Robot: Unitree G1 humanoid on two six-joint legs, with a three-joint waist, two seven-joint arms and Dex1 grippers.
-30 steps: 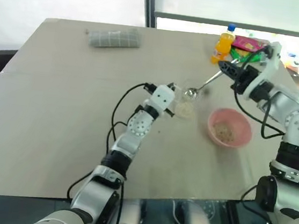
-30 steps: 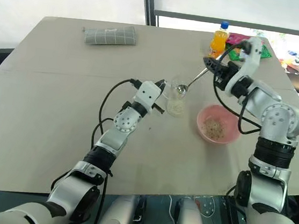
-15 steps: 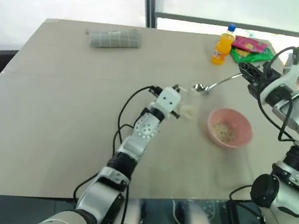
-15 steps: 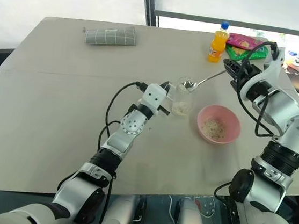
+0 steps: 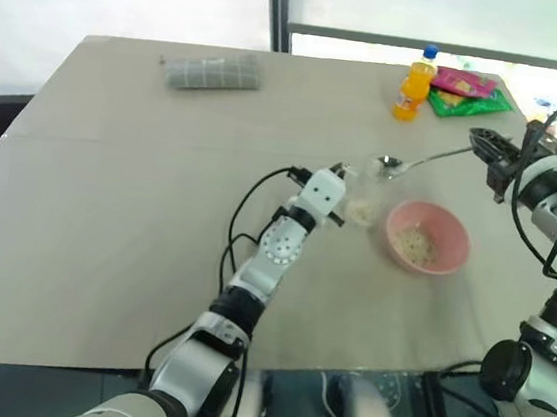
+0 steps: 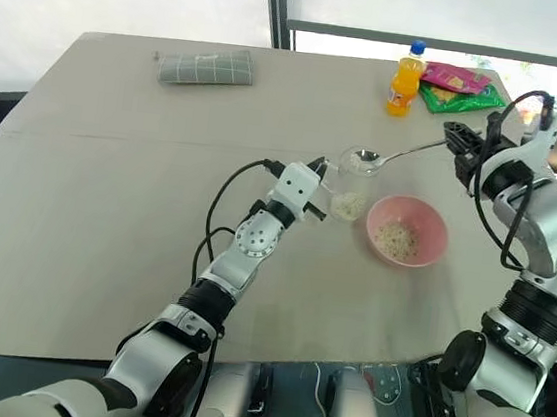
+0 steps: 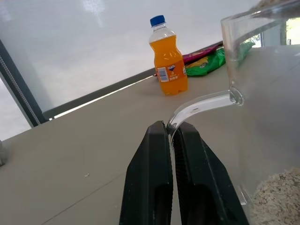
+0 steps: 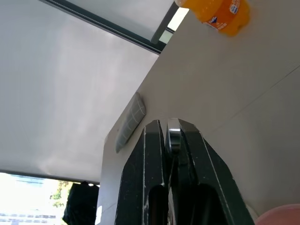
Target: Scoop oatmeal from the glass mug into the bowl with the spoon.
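The clear glass mug (image 6: 352, 185) stands at mid-table with pale oatmeal (image 7: 277, 196) in its bottom. My left gripper (image 7: 170, 126) is shut on the mug's curved handle. The silver spoon (image 5: 420, 162) is held about level, its oval bowl just above the mug's far rim and its handle running right into my right gripper (image 5: 489, 144), which is shut on the handle's end. Whether flakes lie in the spoon I cannot tell. The pink bowl (image 6: 436, 218) sits just right of the mug with oatmeal (image 6: 394, 239) inside it.
An orange drink bottle (image 6: 405, 79) and green and pink snack packets (image 6: 458, 88) stand at the table's back right. A folded grey cloth (image 6: 205, 65) lies at the back left. The table's right edge is near my right arm.
My right gripper has swung right and rolled, and the spoon has come up out of the mug to sit level above its rim. The left gripper and mug have shifted slightly right.
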